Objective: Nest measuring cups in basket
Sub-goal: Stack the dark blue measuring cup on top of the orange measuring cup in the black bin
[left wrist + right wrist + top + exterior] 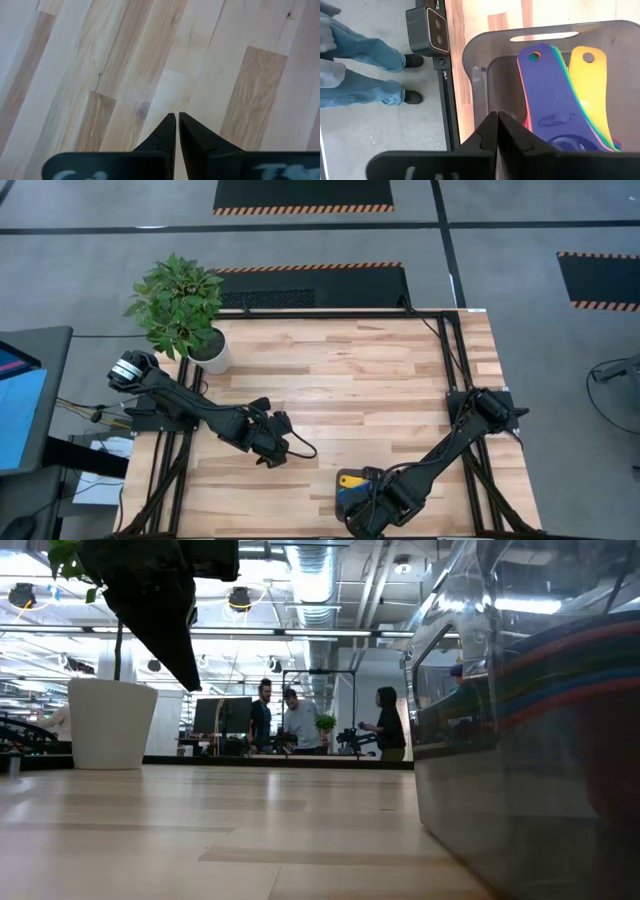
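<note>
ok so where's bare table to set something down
Most of the table is bare: the wide stretch between the potted plant and the right arm. It is crowded at the near edge, where the right hand hangs over the basket of measuring cups.

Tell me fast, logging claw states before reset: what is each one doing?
Left claw: closed, empty, over the bare table.
Right claw: closed, empty, above the basket with the cups.

The wide middle of the table [380, 370] lies open. The potted plant [190, 315] blocks its far left corner, and the basket [352, 492], apparently crowded with measuring cups [570, 100], occupies the near edge.
</note>
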`<state>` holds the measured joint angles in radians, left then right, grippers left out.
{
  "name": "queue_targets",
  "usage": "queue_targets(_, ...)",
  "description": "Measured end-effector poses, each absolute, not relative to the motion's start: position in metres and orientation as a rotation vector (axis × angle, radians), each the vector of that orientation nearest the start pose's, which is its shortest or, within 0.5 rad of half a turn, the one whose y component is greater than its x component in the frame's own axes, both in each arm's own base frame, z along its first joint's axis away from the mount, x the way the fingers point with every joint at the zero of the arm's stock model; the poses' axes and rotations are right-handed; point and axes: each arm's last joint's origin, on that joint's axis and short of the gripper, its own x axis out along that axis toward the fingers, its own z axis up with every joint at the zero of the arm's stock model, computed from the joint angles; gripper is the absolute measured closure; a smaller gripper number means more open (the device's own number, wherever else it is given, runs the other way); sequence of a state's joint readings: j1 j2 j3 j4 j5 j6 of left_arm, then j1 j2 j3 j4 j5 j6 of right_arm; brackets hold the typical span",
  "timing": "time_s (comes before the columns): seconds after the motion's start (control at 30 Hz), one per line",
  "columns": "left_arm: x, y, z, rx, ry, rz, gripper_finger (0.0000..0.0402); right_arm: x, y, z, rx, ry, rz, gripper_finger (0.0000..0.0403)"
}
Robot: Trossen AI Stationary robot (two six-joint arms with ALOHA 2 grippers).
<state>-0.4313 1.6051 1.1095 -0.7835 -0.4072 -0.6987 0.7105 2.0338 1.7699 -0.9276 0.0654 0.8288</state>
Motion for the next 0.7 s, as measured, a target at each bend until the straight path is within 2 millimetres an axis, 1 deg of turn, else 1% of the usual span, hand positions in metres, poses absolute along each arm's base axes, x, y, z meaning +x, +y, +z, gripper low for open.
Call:
queue_targets(0.13, 0.278, -0.115, 0.213, -0.107, 1.089, 0.381, 0.0391, 0.324, 0.276, 0.244, 0.252, 1.244, 0.073, 0.0382)
queue_targets(0.23, 0.278, -0.115, 0.213, -0.108, 1.089, 0.382, 0.0391, 0.324, 0.277, 0.244, 0.218, 1.246, 0.111, 0.0388)
queue_targets(0.33, 0.278, -0.115, 0.213, -0.108, 1.089, 0.382, 0.0391, 0.324, 0.278, 0.244, 0.191, 1.254, 0.162, 0.0386)
queue_targets(0.53, 0.278, -0.115, 0.213, -0.109, 1.089, 0.382, 0.0391, 0.328, 0.275, 0.245, 0.155, 1.241, 0.204, 0.0374)
queue_targets(0.7, 0.278, -0.116, 0.214, -0.124, 1.078, 0.384, 0.0391, 0.334, 0.269, 0.242, 0.165, 1.224, 0.217, 0.0381)
